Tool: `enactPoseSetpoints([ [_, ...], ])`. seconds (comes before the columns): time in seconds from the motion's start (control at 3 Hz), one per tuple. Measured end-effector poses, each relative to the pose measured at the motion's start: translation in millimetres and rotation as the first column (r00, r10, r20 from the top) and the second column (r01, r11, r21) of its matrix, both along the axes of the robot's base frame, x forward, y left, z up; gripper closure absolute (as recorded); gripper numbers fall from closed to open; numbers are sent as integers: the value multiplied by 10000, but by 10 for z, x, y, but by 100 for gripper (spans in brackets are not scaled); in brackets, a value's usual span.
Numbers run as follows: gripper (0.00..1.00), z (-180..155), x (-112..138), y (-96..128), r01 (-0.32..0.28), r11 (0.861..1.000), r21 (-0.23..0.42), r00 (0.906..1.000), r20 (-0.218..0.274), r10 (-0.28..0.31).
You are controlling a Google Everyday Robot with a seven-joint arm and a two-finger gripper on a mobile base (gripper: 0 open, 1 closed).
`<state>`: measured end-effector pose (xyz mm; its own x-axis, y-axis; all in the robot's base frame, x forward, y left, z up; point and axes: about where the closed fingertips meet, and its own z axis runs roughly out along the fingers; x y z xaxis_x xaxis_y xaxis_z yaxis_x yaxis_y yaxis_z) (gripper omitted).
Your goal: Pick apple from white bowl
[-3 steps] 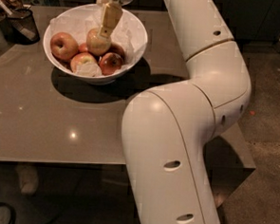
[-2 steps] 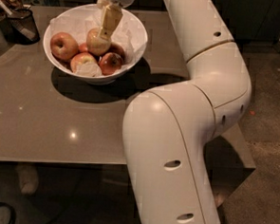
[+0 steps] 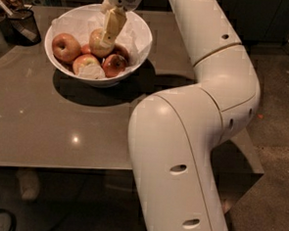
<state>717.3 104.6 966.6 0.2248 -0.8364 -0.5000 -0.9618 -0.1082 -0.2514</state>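
The white bowl (image 3: 136,55) stands on the far left part of the grey table (image 3: 60,127), lined with crumpled white paper and holding several apples. The pale yellow-green apple (image 3: 96,45) sits on top, in the middle of the bowl. My gripper (image 3: 105,38) reaches down into the bowl from above and is shut on this apple. One pale finger (image 3: 113,23) lies across the apple's right front; the other is hidden behind it. The apple still rests among the others.
A bigger orange-red apple (image 3: 65,47) lies at the bowl's left and darker red apples (image 3: 114,64) at the front. A small dark mesh cup (image 3: 22,24) stands at the table's far left. My white arm (image 3: 193,115) crosses the right half of the view.
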Motion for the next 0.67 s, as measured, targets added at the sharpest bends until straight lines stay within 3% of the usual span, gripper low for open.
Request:
enactPoseSetpoints([
  [0.67,24,-93,2,-2,44,10000,53,9995,-298,-42],
])
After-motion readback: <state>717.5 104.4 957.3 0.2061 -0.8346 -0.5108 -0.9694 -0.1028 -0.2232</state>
